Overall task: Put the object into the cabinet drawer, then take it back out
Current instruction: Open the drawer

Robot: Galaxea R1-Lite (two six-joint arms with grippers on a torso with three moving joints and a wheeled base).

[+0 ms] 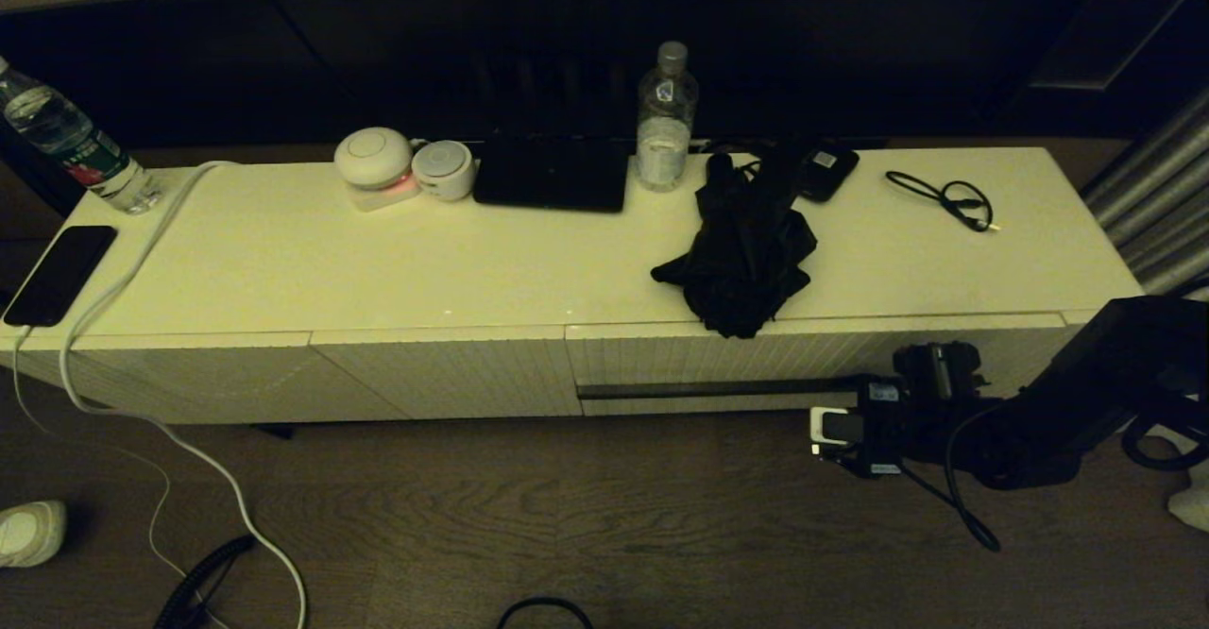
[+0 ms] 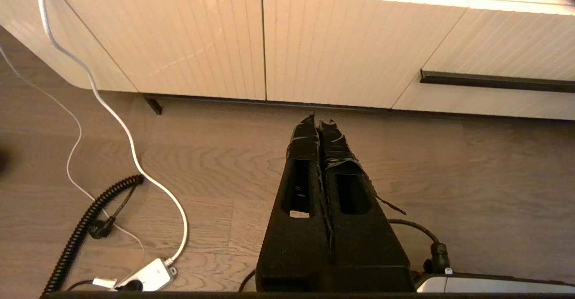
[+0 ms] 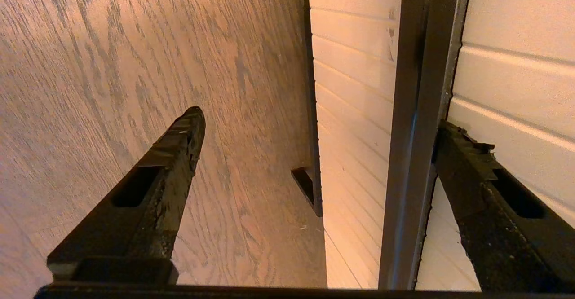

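The black umbrella [image 1: 741, 251] lies bunched on the cabinet top, its fabric hanging slightly over the front edge, with nothing touching it. Below it the ribbed cream drawer [image 1: 803, 350] is closed, its dark handle strip [image 1: 718, 389] running across the front. My right gripper [image 1: 861, 400] is at the strip's right end. In the right wrist view the right gripper [image 3: 319, 120] is open, straddling the handle strip [image 3: 413, 133]: one finger [image 3: 467, 173] rests against the strip's far side on the drawer front [image 3: 355, 88], the other hangs over the floor. My left gripper [image 2: 318, 121] is shut and empty, high over the floor.
On the cabinet top stand a water bottle [image 1: 666, 119], a small black device [image 1: 826, 173], a thin black cable [image 1: 949, 199], a dark flat box [image 1: 553, 171], two white round devices [image 1: 376, 159] and a phone [image 1: 59, 273]. A white cable [image 1: 142, 261] trails to the floor.
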